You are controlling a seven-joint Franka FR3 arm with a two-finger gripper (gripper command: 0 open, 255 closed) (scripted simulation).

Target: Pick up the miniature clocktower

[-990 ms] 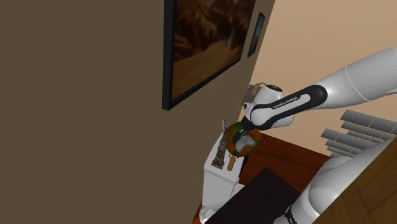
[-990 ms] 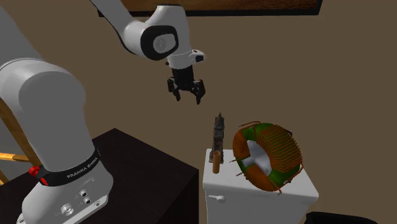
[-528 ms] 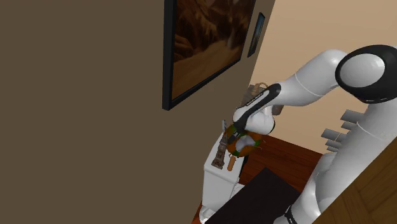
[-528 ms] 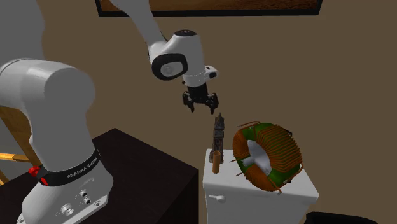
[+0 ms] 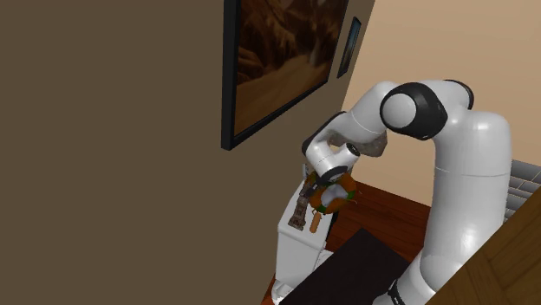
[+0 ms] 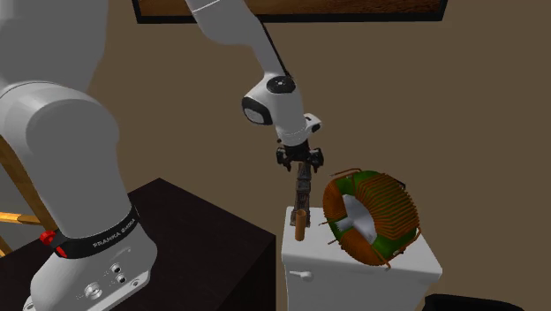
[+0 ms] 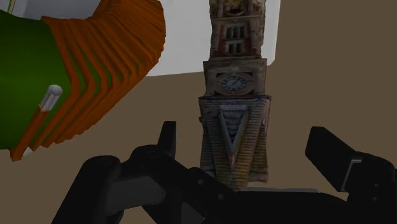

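The miniature clocktower (image 6: 303,199) stands upright on the top of a white cabinet (image 6: 371,283), at the corner of that top nearest the wall and the dark stand (image 6: 194,238). It is a slim brown tower. In the wrist view its clock face, arched windows and steep pointed roof (image 7: 234,95) are plain to read, with the cabinet's white top (image 7: 184,38) under its foot. In the shoulder view the tower (image 5: 302,208) sits at the cabinet's wall-side edge (image 5: 295,251).

The gripper (image 6: 300,162) hangs over the cabinet, right above the tower and pointing down at it. Its jaws are apart. In the second exterior view the tips reach about level with the tower's peak. In the wrist view the roof lies in the space between the two black fingers (image 7: 167,137). Bare gaps show on both sides, so neither finger touches it, and the gripper (image 7: 244,135) holds nothing. In the shoulder view the white hand and gripper (image 5: 314,184) sit low over the cabinet's top.

On the same cabinet top, just beside the tower but apart from it, a ring-shaped coil (image 6: 366,219) stands on its edge, green with orange wire wound around it (image 7: 76,70) (image 5: 334,195).

On the wall above the cabinet hangs a dark-framed picture (image 5: 277,52). A smaller one (image 5: 349,45) hangs on the wall farther along.
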